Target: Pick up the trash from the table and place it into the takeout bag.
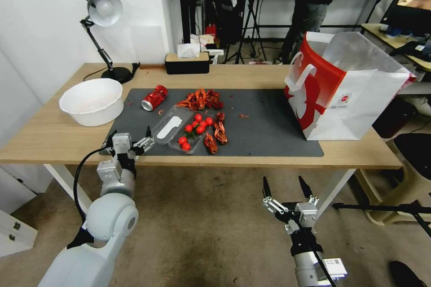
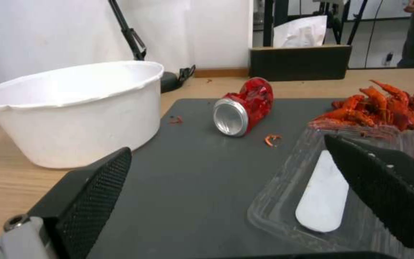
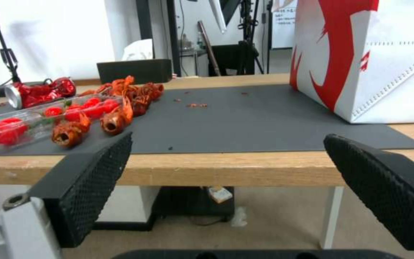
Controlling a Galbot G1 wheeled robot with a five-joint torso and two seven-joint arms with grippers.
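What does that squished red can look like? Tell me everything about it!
The crushed red can is shiny red metal, dented and crumpled along its body, with a round silver end facing the left end effector. It lies on its side on the dark grey mat, near the mat's far left corner. Nothing grips it. The large white bowl sits apart to its left, and crayfish shells lie to its right, not touching it.

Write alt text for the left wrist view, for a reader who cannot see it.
The left gripper hangs open low over the dark mat, one finger above a clear plastic tray holding a white strip. Ahead lies a crushed red can on its side, with a large white bowl on the table and red crayfish shells on the mat.
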